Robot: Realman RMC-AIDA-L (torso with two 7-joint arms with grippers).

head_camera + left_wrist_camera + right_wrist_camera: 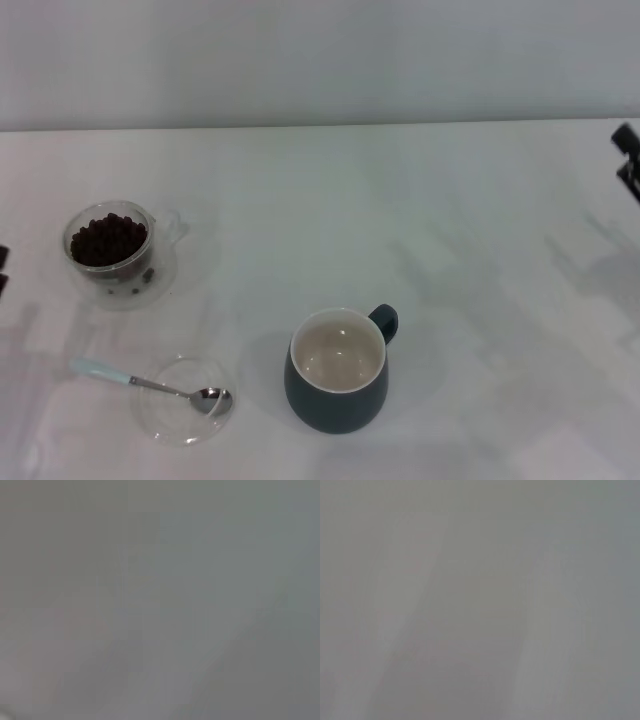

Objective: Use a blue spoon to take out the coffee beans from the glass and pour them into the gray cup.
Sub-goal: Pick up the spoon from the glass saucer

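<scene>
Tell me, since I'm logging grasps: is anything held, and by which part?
Nothing is held: the blue spoon lies on the glass dish, both grippers at the view's edges.

Table (pixel 450 250): plain white, no pattern; wall behind it pale grey. Mug (pixel 336 385): dark blue-grey outside, cream-white inside. Glass (pixel 115 250), left of and beyond the mug: clear, holding dark brown, near-black beans (pixel 107 240). Spoon (pixel 150 385), left of the mug: pale blue handle, shiny silver neck and bowl. Dish (pixel 185 402) under the spoon bowl: clear, colourless.
</scene>
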